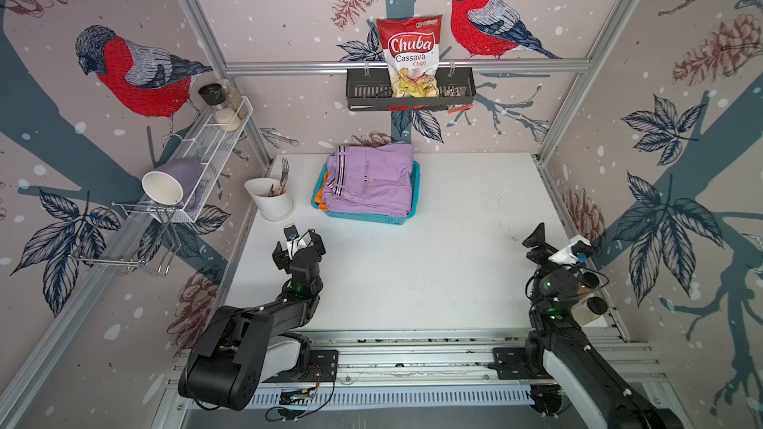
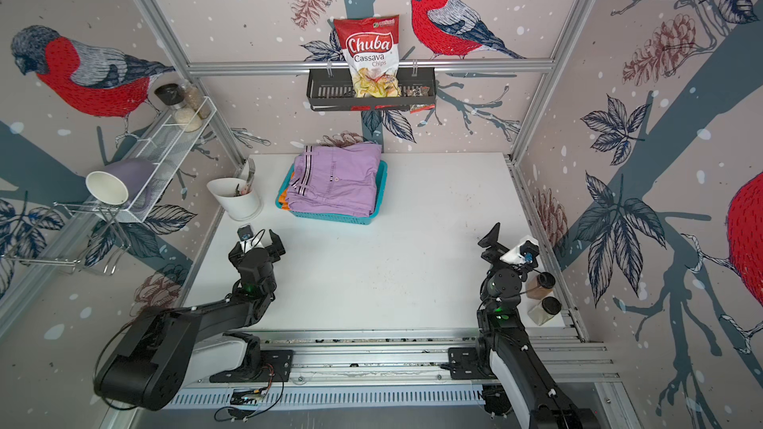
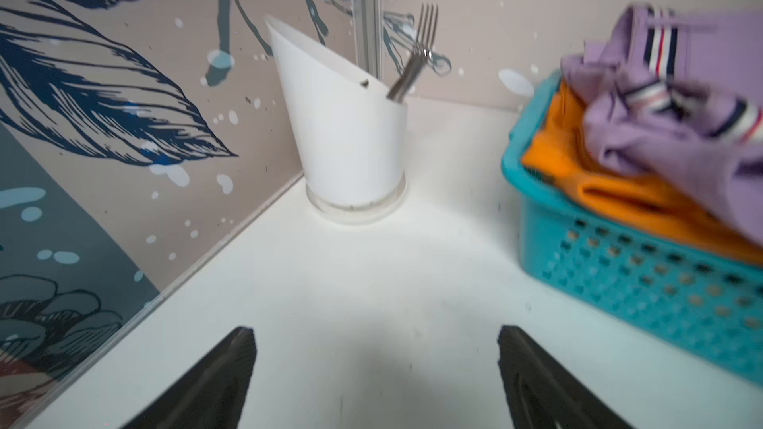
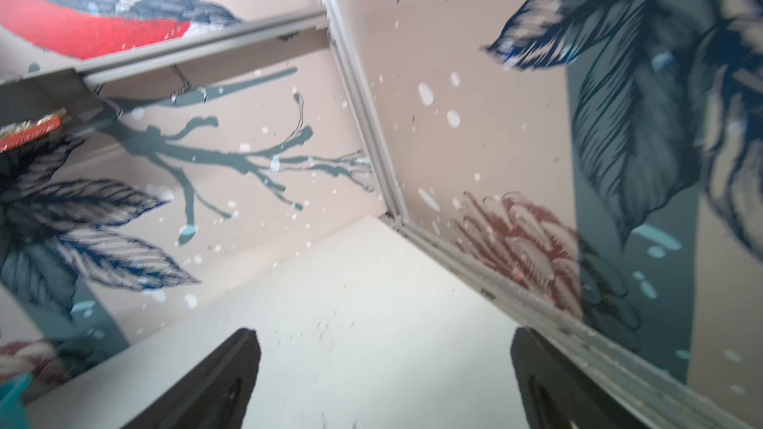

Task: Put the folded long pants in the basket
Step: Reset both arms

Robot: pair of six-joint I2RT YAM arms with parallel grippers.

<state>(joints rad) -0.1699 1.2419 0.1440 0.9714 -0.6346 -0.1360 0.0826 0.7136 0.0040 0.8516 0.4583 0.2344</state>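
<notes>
The white surface (image 1: 413, 266) shows no loose trousers, and the teal basket (image 1: 363, 218) stands toward its 11 o'clock, just beside a white cutlery holder (image 1: 270, 200). The folded long pants (image 1: 371, 183) are piled in it above the rim, lilac on top and an orange pair (image 3: 578, 175) peeking out beneath, the rest hidden, so I reckon the job is done. The left hand (image 3: 375, 336) at 8 o'clock and the right hand (image 4: 384, 340) at 4 o'clock both gape empty, well apart from the basket.
</notes>
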